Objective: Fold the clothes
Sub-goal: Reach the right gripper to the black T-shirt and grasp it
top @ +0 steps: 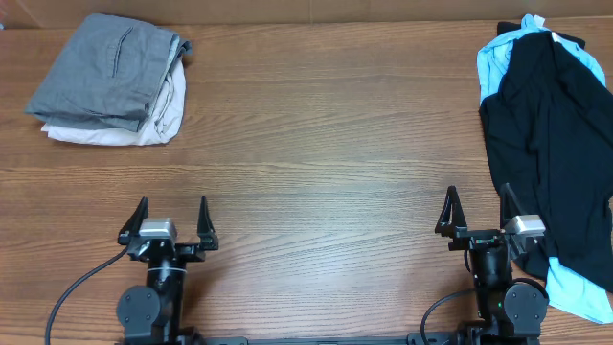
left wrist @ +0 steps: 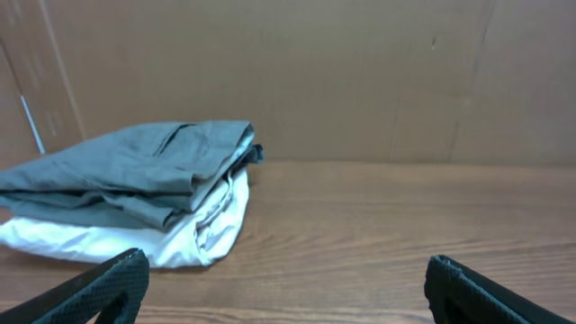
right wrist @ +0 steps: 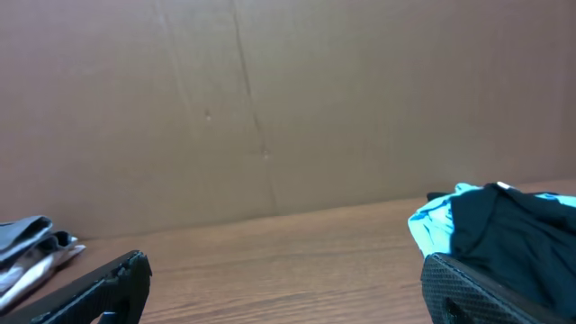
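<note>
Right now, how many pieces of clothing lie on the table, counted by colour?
grey garment: 1, folded, on top of the left stack
white garment: 1, folded, under the grey one
black garment: 1, unfolded, in the right pile
light blue garment: 1, mostly under the black one
Total: 4, as far as the pictures show
</note>
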